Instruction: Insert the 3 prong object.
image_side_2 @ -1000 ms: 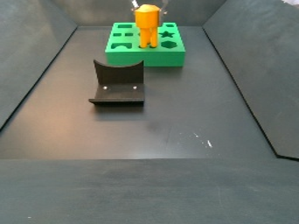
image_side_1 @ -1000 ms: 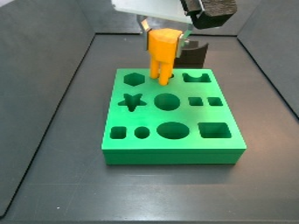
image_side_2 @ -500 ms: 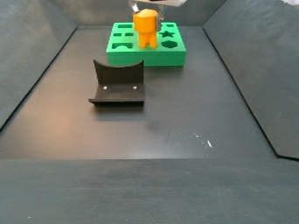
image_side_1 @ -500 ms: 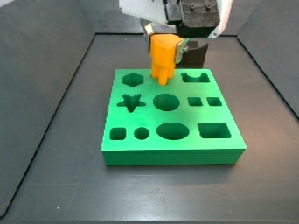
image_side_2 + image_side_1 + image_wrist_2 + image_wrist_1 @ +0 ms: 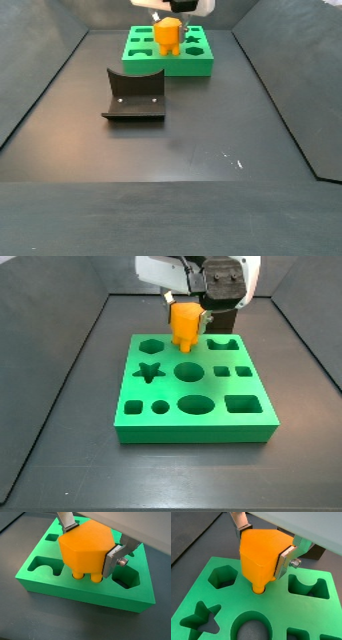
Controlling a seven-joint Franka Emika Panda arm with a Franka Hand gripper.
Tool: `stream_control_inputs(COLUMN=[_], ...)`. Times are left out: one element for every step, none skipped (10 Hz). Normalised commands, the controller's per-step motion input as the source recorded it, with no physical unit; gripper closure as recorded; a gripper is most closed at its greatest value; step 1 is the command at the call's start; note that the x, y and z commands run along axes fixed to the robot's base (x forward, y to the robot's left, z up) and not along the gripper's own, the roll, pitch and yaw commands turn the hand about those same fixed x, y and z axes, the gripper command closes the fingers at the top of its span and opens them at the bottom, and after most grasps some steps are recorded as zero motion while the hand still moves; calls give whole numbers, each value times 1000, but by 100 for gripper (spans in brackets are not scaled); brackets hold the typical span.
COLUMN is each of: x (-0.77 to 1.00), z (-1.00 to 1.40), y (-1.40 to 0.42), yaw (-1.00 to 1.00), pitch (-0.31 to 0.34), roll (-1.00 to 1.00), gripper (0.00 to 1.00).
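1. The 3 prong object [image 5: 186, 326] is seen as a bright, plain orange in both side views, and the same orange fills both wrist views [image 5: 261, 554].
2. The gripper [image 5: 190, 298] at the far edge of the green block is shown with a white and black body in a side view; its fingers [image 5: 288, 557] are seen as silver in both wrist views.
3. The green block [image 5: 201, 426] is coloured a vivid, even green, its shaped holes reading darker green.
4. The fixture [image 5: 135, 96] is shown dark, nearly black.
5. The counter [image 5: 160, 190] is seen as a matt dark grey, with a few pale flecks.
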Motion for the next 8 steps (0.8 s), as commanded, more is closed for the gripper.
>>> stream_control_inputs(x=[0,0,0,0,0,0,-60,0], z=[-229,-303,-317,-320,-249,-311,-414,-120], y=[0,0,0,0,0,0,0,0], yaw=[0,0,0,0,0,0,0,0], pitch=[-47,-11,0,-21,-16,-56,-183,-36], roll=[87,153,157,107,139,143,67,0], gripper=[100,100,100,100,100,100,100,100])
